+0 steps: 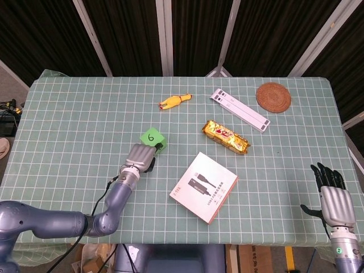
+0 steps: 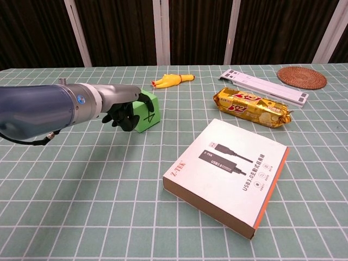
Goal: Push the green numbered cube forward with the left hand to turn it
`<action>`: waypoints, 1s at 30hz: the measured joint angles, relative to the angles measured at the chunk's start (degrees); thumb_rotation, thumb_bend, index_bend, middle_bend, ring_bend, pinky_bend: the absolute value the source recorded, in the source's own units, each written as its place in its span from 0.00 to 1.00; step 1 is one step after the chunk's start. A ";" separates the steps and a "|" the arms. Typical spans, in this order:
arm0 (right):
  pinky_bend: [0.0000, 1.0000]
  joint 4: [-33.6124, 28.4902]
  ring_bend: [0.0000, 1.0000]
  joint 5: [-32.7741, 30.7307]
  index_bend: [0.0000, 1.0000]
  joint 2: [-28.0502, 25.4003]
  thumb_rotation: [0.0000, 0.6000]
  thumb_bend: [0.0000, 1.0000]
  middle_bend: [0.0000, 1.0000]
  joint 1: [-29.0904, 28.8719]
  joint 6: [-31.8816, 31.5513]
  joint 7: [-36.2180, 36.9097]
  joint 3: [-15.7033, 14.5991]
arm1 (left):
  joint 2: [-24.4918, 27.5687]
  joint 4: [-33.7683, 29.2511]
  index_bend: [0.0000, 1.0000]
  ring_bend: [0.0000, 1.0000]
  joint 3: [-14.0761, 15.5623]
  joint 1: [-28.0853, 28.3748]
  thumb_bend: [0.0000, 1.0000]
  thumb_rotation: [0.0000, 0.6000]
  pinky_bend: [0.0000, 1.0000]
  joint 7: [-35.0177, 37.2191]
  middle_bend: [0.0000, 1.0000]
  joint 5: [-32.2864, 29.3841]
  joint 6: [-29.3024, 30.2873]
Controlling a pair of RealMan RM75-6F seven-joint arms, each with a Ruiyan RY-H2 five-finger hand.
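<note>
The green numbered cube [image 1: 152, 137] [image 2: 145, 113] sits left of the table's middle, its "6" face up in the head view and a "4" face toward the chest camera, turned askew. My left hand [image 1: 141, 157] [image 2: 120, 111] is right behind it, dark fingers curled and pressing the cube's near left side. It holds nothing. My right hand [image 1: 333, 196] hangs off the table's near right corner, fingers spread and empty; the chest view does not show it.
A boxed USB cable [image 1: 205, 186] [image 2: 228, 174] lies right of the cube. A gold snack bar [image 1: 226, 136], a white strip [image 1: 240, 110], a round woven coaster [image 1: 273, 97] and a yellow rubber chicken [image 1: 174, 101] lie farther back on the checked tablecloth [image 1: 74, 125].
</note>
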State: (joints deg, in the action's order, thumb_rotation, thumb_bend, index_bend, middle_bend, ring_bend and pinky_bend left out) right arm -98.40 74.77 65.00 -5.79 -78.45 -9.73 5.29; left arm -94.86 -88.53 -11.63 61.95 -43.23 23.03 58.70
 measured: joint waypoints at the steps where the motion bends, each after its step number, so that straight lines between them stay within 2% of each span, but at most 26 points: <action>1: 0.00 -0.03 0.00 0.00 0.04 0.03 1.00 0.07 0.00 -0.01 -0.02 -0.08 -0.01 | -0.14 0.32 0.19 0.73 -0.09 0.06 0.86 1.00 0.77 0.01 0.86 0.01 0.05; 7: 0.00 0.03 0.00 -0.23 0.04 0.07 1.00 0.07 0.00 -0.19 0.34 -0.33 -0.09 | -1.24 1.55 0.19 0.73 -0.29 0.30 0.86 1.00 0.77 -0.69 0.86 0.10 2.04; 13: 0.00 0.10 0.00 -0.30 0.04 0.09 1.00 0.07 0.00 -0.27 0.39 -0.33 -0.11 | -3.60 3.16 0.19 0.73 -0.68 -0.01 0.87 1.00 0.77 -1.65 0.87 0.32 7.47; 17: 0.00 0.06 0.00 -0.43 0.04 0.05 1.00 0.07 0.00 -0.28 0.38 -0.31 -0.09 | -6.07 4.90 0.19 0.73 -1.79 -0.39 0.86 1.00 0.77 -3.38 0.86 -1.39 11.55; 21: 0.00 0.00 0.00 -0.48 0.04 0.03 1.00 0.07 0.00 -0.26 0.31 -0.36 -0.11 | -7.79 6.78 0.19 0.73 -2.99 -0.34 0.86 1.00 0.77 -6.45 0.86 -3.49 12.75; 30: 0.00 -0.12 0.00 -0.58 0.04 0.02 1.00 0.07 0.00 -0.31 0.31 -0.67 -0.18 | -11.95 10.24 0.19 0.73 -5.25 0.01 0.86 1.00 0.77 -8.25 0.86 -1.64 16.23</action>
State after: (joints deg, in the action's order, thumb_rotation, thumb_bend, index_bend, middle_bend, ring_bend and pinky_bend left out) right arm -98.52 74.20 65.02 -6.10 -78.14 -10.40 5.11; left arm -106.81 -78.29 -16.87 61.96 -51.48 21.40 74.93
